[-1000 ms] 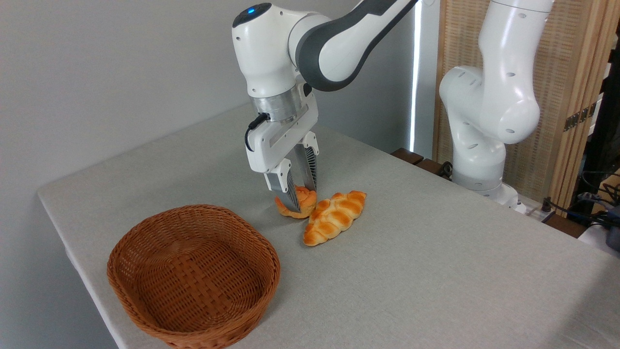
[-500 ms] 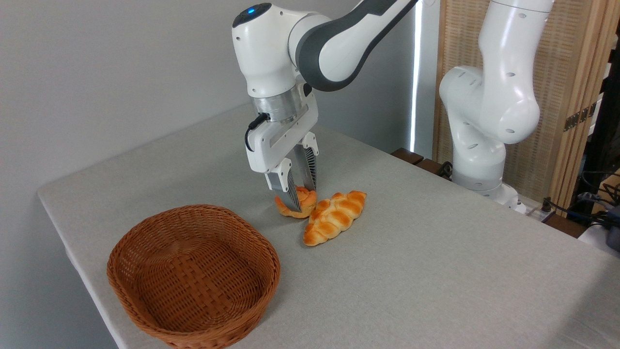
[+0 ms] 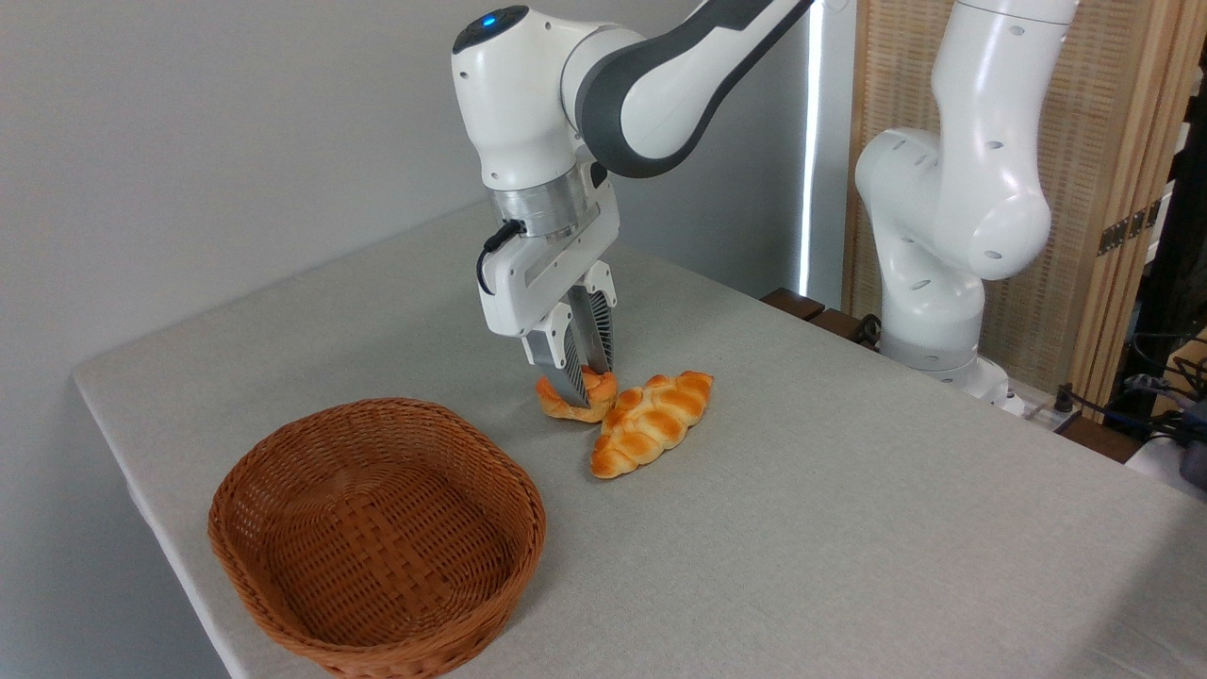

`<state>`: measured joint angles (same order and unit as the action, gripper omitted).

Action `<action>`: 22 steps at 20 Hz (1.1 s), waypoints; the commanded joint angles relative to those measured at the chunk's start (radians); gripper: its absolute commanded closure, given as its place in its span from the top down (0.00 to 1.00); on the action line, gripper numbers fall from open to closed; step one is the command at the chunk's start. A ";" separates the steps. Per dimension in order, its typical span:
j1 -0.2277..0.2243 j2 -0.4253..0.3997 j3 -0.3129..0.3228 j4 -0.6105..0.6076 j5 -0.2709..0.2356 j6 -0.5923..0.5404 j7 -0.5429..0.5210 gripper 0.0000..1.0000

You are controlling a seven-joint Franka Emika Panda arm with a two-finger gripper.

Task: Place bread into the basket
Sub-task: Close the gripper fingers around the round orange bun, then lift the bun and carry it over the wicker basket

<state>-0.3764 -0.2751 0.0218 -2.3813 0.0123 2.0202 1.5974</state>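
Observation:
The bread (image 3: 554,405), a small round orange-golden bun with a knotted top, lies on the grey tablecloth at mid-table. My gripper (image 3: 586,385) comes straight down on it, its two ribbed fingers (image 3: 570,372) at the knotted top, still closing on the bread. The fingers hide the middle of the bun. Its underside still touches the cloth. The basket (image 3: 377,407), shallow brown wicker, stands empty at the front left, well under a basket's width from the bun.
A longer braided golden loaf (image 3: 651,422) lies right beside the bun, touching it on the right. The arm's white base (image 3: 943,236) stands at the back right before a wooden screen (image 3: 1113,189). The table's edge (image 3: 141,471) runs just left of the basket.
The fingers have drawn closer together onto the bun's top, squeezing it narrower. The gripper sits just as high as a second ago. Basket and braided loaf have not moved.

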 commanded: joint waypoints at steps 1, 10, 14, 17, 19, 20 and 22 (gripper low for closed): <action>-0.016 -0.015 0.017 -0.018 0.003 0.020 -0.010 0.45; -0.016 -0.024 0.020 -0.013 -0.015 0.015 -0.020 0.44; -0.016 -0.047 0.020 -0.010 -0.044 0.012 -0.080 0.43; -0.016 -0.052 0.020 -0.006 -0.078 0.012 -0.128 0.43; -0.016 -0.059 0.020 -0.004 -0.081 0.012 -0.148 0.43; -0.016 -0.064 0.020 -0.004 -0.092 0.012 -0.160 0.43; -0.016 -0.070 0.020 0.007 -0.120 0.012 -0.171 0.43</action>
<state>-0.3765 -0.3187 0.0241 -2.3788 -0.0678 2.0201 1.4558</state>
